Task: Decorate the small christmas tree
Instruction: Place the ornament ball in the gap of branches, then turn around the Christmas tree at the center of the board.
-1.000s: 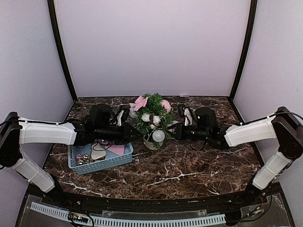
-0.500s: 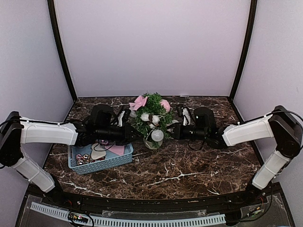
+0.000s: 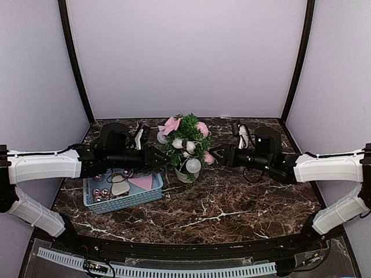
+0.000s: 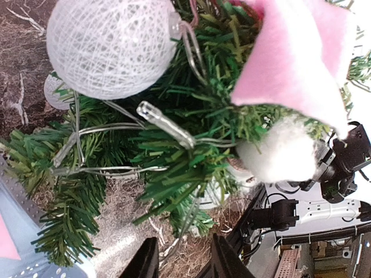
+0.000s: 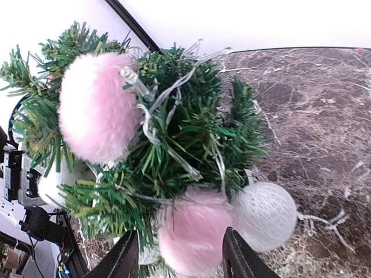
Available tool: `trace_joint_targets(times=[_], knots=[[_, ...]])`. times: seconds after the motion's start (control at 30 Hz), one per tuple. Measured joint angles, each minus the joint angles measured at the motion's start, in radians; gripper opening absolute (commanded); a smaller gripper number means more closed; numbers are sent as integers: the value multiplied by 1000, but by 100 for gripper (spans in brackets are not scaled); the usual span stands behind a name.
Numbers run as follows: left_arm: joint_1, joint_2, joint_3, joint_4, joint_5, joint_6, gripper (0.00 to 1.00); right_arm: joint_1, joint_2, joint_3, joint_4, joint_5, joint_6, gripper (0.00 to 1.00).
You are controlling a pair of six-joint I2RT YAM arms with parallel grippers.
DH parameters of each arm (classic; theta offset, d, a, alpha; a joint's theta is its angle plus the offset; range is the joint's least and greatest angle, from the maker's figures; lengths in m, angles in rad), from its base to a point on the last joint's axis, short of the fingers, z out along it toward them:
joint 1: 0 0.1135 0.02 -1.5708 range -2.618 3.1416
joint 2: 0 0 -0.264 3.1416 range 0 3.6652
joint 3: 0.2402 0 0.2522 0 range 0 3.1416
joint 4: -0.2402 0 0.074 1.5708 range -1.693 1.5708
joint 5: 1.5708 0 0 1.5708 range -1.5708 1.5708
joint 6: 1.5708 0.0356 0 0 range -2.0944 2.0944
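**Item: small christmas tree** (image 3: 186,139). It stands upright in a white pot (image 3: 181,176) at the middle rear of the bench (image 3: 232,208), between the two arms.

**Handling (judged):** Light and easily tipped. The needle branches are soft and springy and will bend under a push, and only the pot is stiff. The firmest hold would be at the pot or low on the trunk. A decoration is best hooked over a branch tip, with the pot steadied against sliding on the smooth marble.

**Already on it:**
- a pink felt bow (image 3: 170,125)
- a fluffy pink ball (image 3: 203,128) near the top
- a second pink ball (image 5: 194,231) low on the right side
- white woven balls (image 3: 193,166)
- a clear wire of small lights (image 4: 165,124), thin and likely to snag a finger

**Container:** A blue basket (image 3: 124,204) sits on the bench just left of the tree and under the left arm. It holds several small shiny balls (image 3: 101,194), a pale heart-like piece (image 3: 120,188) and a pink flat piece (image 3: 142,183). Other contents are too small to name.

**Left claw** (image 3: 160,157): just beside the tree's left flank, fingers spread a little, nothing between them.

**Right claw** (image 3: 215,155): at the right flank, fingers spread. The low pink ball is just ahead of them, and I cannot tell whether they touch it.
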Motion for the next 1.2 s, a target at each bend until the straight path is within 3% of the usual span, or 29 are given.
trace_joint_targets(times=[0.5, 0.8, 0.93, 1.2], knots=[[14, -137, -3, -93, -74, 11, 60, -26, -162, -50, -108, 80, -12, 81], [73, -114, 69, -118, -72, 31, 46, -57, -107, 37, -121, 66, -51, 71], [101, -95, 71, -116, -58, 31, 37, -69, -50, 76, -120, 63, -54, 63], [115, -18, 71, -76, -9, 24, 30, -80, 95, 156, -100, 0, -90, 44]])
